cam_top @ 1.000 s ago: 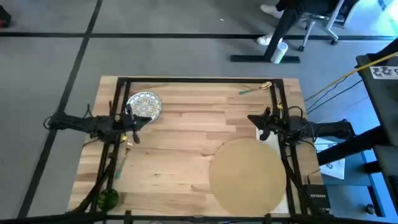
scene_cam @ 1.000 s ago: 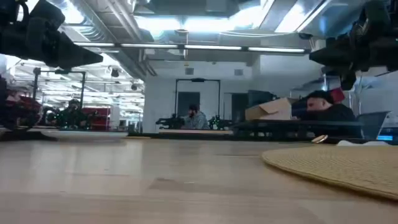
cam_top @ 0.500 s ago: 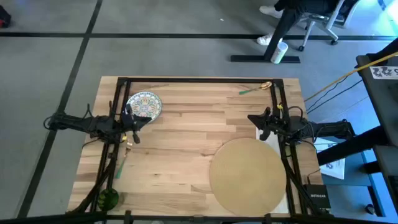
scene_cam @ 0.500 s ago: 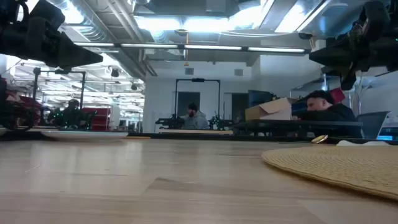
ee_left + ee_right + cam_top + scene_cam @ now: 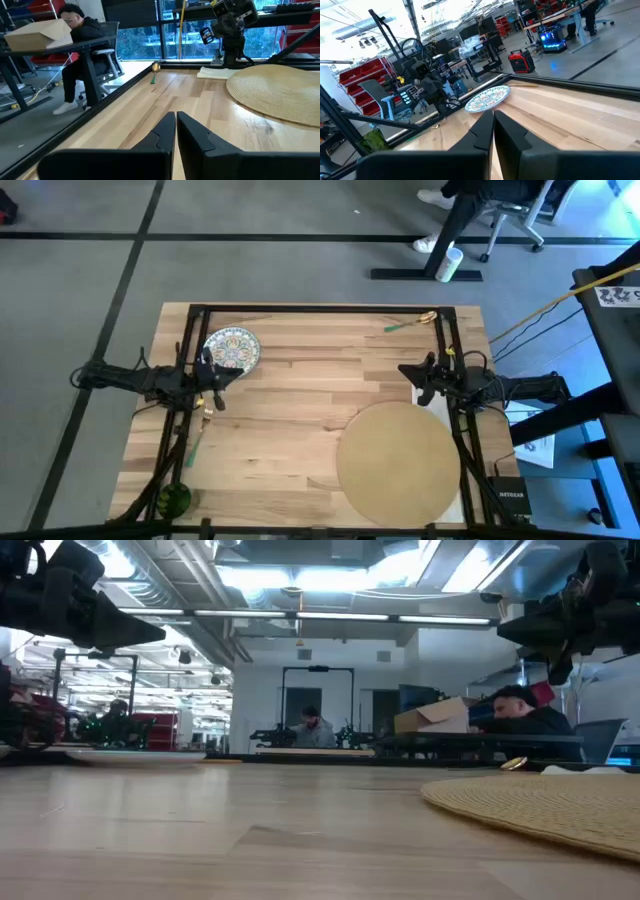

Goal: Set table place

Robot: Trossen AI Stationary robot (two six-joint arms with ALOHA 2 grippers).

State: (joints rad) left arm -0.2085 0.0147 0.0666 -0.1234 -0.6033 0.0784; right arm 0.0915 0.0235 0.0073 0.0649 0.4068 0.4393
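A: Where's the place (image 5: 399, 461)?
B: Flat on the table (image 5: 290, 430), about 5 o'clock.
A: Grippers?
B: Left gripper (image 5: 212, 370) at 9, right gripper (image 5: 418, 377) at 3; both pinched closed, holding nothing

Light fell evenly from overhead, and the counter (image 5: 290, 410) looked bright and flat from above, with only faint, soft shadows under the arms. At counter level, ceiling strip lights (image 5: 300, 615) glared white toward twelve o'clock, leaving both arms as dark silhouettes; the nearest wood was blurred. In the left wrist view, blue daylight came through the windows (image 5: 165, 42). The right wrist view was washed out around eleven o'clock.
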